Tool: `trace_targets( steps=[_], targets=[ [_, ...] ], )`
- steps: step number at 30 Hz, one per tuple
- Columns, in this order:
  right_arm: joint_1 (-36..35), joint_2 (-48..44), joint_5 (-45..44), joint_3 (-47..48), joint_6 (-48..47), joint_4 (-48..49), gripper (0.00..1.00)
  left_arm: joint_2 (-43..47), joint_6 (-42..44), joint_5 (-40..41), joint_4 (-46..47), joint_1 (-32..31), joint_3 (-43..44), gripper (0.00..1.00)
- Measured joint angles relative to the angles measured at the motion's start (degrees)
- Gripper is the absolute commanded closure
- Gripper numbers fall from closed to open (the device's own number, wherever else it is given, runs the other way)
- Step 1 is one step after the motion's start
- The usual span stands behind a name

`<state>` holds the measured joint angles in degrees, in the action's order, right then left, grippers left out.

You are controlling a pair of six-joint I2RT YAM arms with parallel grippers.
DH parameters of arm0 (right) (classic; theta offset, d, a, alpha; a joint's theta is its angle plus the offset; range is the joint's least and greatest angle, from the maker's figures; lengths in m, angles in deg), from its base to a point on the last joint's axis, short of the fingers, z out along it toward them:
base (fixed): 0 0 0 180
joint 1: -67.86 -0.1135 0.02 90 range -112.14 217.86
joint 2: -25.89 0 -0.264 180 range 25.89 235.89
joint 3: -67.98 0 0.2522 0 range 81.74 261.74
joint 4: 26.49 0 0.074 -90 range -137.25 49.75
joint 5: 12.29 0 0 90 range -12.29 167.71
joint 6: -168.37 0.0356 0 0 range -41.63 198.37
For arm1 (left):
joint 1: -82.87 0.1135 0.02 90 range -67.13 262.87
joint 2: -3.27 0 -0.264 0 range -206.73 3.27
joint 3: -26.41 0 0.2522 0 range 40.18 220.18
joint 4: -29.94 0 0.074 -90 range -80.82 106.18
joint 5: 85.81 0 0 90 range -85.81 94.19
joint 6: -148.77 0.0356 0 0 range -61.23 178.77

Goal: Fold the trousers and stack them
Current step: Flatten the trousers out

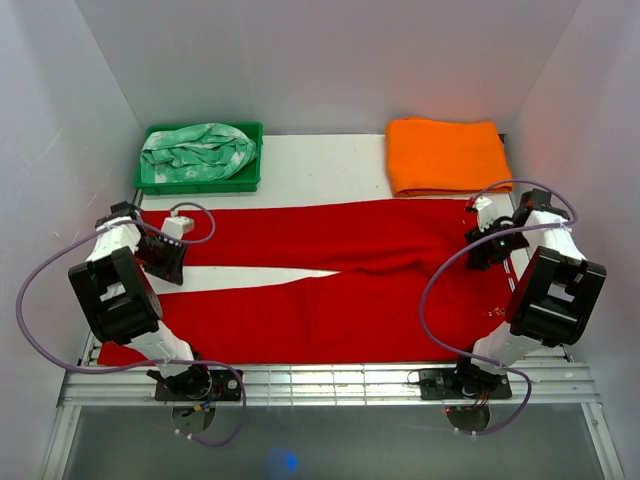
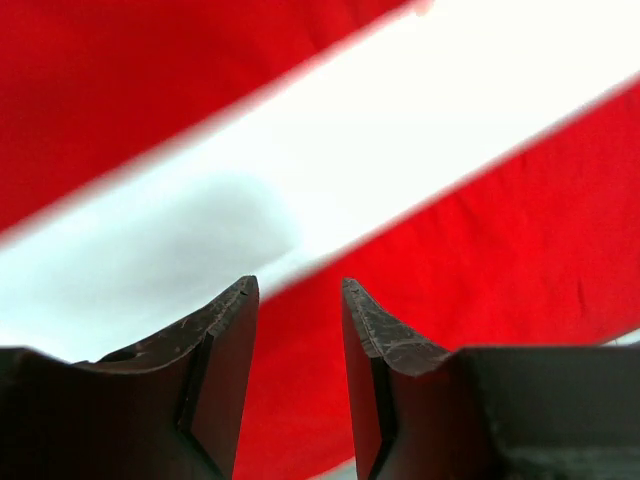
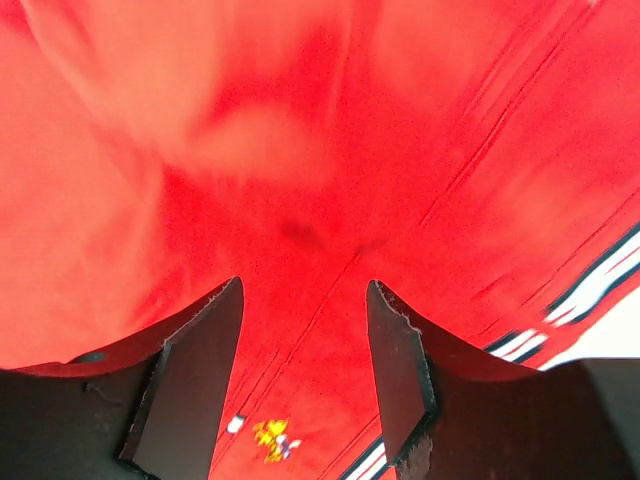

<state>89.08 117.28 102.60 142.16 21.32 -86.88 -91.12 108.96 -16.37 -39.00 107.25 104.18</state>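
Lining up the first fold, I see the trousers (image 1: 340, 315) spread flat across the table (image 1: 320, 165), waist toward the right edge and both legs running out to the left edge, with a sliver of bare table between them. My left gripper (image 2: 297, 290) hangs near the left edge over the inner border of a leg, where red meets white. Its jaws are parted and nothing sits between them. My right gripper (image 3: 303, 290) hovers low over the waist end by the right edge, also spread and empty.

I judge the step in hand to be straightening the trousers with short pinches, drawing the near leg toward the far one. To do it well, I want the left jaws shifted fully onto cloth before they bite, since straddling the border risks a thin, slipping hold. Both arms should keep their tugs short so the legs lie straight. I should also keep clear of the orange cloth (image 1: 445, 155) at the far right corner and the green tray (image 1: 150, 186) at the far left.
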Motion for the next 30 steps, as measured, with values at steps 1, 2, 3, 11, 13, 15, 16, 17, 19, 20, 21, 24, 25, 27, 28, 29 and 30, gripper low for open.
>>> trace_targets(
  steps=[1,2,3,11,13,15,16,17,19,20,21,24,25,27,28,29,30],
  targets=[
    [-0.85,-0.09,0.79,1.40,0.61,0.09,0.41,0.61,0.85,0.96,-0.87,0.42,-1.81,0.51],
    [-1.81,0.04,1.33,2.45,1.22,0.39,0.42,1.27,1.53,1.88,-1.92,0.66,-3.26,0.50],
    [-3.02,0.31,1.84,3.28,1.99,0.90,0.42,1.88,2.10,2.86,-2.71,0.74,-4.46,0.50],
    [-7.45,10.62,-0.94,3.48,7.37,8.59,0.44,-2.19,1.14,9.11,-1.88,0.98,-6.99,0.55],
    [-6.58,10.91,-1.42,3.63,8.72,10.21,0.44,-4.92,-1.18,9.55,-3.39,1.01,-4.50,0.55],
    [-5.62,10.95,-1.46,3.54,9.86,11.34,0.44,-8.31,-3.61,9.88,-5.31,1.01,-1.07,0.55],
    [-4.98,10.97,-1.66,3.52,10.27,12.00,0.44,-10.10,-5.01,9.84,-6.49,1.01,1.01,0.56],
    [-4.33,10.97,-1.95,3.43,10.54,12.68,0.43,-11.76,-6.14,9.73,-7.08,0.98,2.95,0.56],
    [-3.02,10.95,-2.51,3.28,11.02,13.90,0.43,-14.34,-8.04,9.31,-7.98,0.72,6.47,0.56],
    [-2.47,10.91,-2.64,3.08,11.17,14.47,0.43,-15.45,-8.94,9.11,-8.24,0.59,8.11,0.56],
    [-2.08,10.71,-2.64,2.84,11.26,14.95,0.43,-16.41,-9.66,8.72,-8.20,0.35,9.68,0.56],
    [-1.86,10.14,-2.64,2.10,10.91,15.34,0.43,-17.73,-10.49,7.85,-6.80,-0.68,12.57,0.56],
    [-1.86,9.99,-2.62,1.97,10.54,15.32,0.40,-17.77,-10.45,7.76,-5.97,-0.98,12.90,0.56],
    [-1.84,9.55,-2.56,1.62,9.44,15.06,0.37,-17.68,-9.88,7.54,-4.66,-1.55,13.18,0.53],
    [-1.84,9.31,-2.60,1.51,8.50,14.58,0.34,-17.53,-9.42,7.19,-4.42,-1.66,13.18,0.52],
    [-1.79,9.16,-2.64,1.49,7.61,13.88,0.33,-17.35,-8.74,6.54,-4.13,-1.70,13.11,0.51],
    [-1.75,9.09,-2.64,1.49,6.51,13.18,0.30,-17.11,-8.15,5.68,-3.72,-1.68,12.87,0.49]
  ],
)
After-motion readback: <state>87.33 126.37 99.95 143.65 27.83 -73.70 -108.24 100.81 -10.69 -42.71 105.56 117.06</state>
